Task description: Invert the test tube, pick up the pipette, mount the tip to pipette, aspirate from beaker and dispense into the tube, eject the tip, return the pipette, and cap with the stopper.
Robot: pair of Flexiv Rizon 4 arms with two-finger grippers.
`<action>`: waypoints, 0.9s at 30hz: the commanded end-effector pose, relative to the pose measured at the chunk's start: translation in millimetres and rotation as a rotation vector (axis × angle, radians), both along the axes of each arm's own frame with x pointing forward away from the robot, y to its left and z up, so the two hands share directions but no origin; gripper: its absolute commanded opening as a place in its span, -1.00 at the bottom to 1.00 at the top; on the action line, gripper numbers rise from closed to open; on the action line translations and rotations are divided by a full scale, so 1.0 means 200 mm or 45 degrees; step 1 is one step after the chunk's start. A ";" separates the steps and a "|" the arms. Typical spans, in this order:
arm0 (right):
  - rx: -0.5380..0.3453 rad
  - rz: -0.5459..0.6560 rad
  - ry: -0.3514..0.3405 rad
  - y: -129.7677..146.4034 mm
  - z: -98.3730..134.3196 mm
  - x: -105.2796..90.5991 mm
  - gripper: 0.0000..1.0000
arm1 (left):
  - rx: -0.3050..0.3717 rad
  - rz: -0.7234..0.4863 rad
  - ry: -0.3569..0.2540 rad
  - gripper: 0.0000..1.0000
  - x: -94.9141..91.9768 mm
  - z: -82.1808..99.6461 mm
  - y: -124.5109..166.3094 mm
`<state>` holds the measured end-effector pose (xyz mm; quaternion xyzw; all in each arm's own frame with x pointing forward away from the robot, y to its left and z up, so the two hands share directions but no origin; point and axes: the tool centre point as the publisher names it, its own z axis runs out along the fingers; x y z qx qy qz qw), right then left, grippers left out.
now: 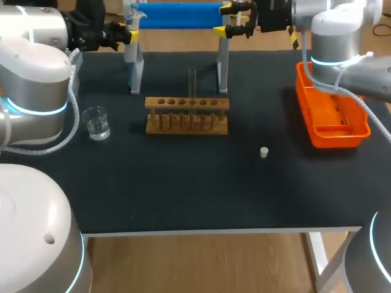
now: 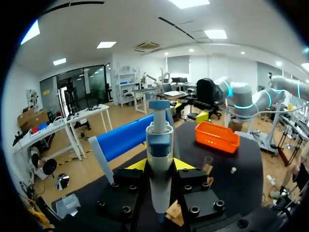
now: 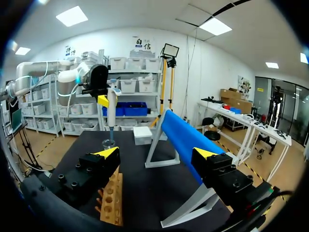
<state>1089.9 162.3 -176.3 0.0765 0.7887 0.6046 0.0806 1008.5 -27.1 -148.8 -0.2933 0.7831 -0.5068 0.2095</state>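
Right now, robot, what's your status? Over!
Left gripper shut on pipette. Right gripper open, empty. Test tube upright in rack, stopper loose on table. Nothing seen in the way.

Black tabletop (image 1: 183, 195) with a pale front edge, carried on a white leg (image 1: 317, 256). Light wood-toned floor (image 1: 201, 262) shows below the tabletop's front edge and beyond its far edge.
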 end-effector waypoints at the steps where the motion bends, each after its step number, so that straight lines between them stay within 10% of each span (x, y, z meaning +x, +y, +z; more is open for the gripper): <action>1: -0.005 0.001 0.002 0.00 0.00 0.00 1.00 | 0.023 0.045 0.011 -1.00 0.10 -0.02 -0.03; 27: -0.005 0.001 0.002 0.00 0.00 0.00 1.00 | 0.135 0.410 0.083 -1.00 0.44 -0.05 0.01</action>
